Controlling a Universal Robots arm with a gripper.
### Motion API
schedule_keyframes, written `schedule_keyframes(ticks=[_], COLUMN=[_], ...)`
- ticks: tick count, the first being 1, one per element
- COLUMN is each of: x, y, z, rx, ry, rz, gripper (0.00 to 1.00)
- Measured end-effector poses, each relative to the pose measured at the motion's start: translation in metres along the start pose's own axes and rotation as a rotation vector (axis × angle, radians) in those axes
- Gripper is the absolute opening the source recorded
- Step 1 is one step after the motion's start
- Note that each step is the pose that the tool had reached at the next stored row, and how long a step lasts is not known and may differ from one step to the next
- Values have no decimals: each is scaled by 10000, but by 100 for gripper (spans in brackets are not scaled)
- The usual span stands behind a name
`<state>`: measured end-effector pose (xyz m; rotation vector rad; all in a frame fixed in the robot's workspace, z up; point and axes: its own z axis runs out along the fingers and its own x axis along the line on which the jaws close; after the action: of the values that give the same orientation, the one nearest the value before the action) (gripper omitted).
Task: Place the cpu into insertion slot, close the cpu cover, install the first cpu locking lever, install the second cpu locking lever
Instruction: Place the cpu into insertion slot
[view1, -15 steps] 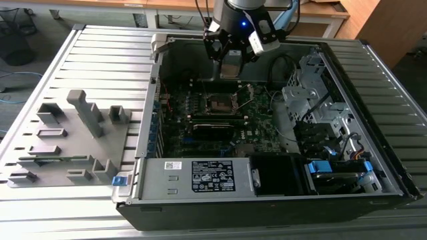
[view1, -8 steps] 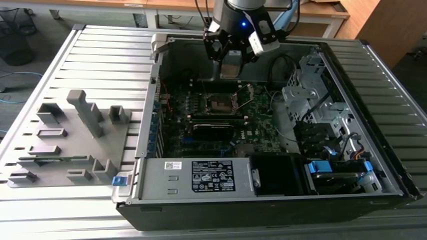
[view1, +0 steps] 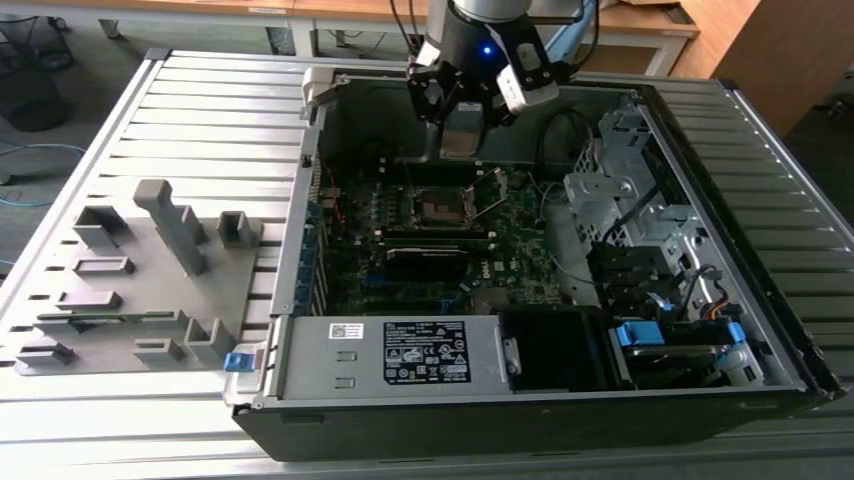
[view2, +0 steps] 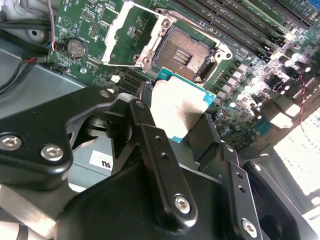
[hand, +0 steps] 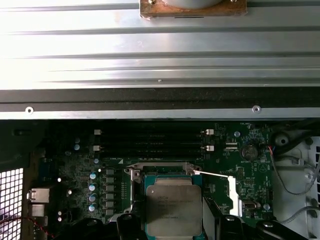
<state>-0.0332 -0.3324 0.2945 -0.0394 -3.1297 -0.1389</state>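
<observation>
The cpu (view2: 181, 111) is pinched by its edges between the gripper's (view2: 175, 117) two black fingers (view2: 148, 131), its dull metal top facing the second wrist view. It hangs in the air just above the insertion slot (view2: 186, 52), not yet seated. The slot lies bare, and the cpu cover (view2: 114, 34) is swung up and open beside it. In the first wrist view, the chip (hand: 173, 210) overlaps the near part of the socket (hand: 165, 178), with long black memory slots (hand: 150, 140) further back. The green motherboard (view1: 400, 235) sits inside an opened computer case (view1: 400, 400) on a slatted metal table (view1: 200, 110). A grey fixture tray (view1: 134, 290) lies at the exterior view's left.
</observation>
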Motion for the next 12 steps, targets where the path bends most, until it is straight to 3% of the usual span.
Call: schedule_keyframes(ticks=[12], x=[0], y=[-2], z=[19], rx=[1], ry=[0], rz=[0], gripper=[54])
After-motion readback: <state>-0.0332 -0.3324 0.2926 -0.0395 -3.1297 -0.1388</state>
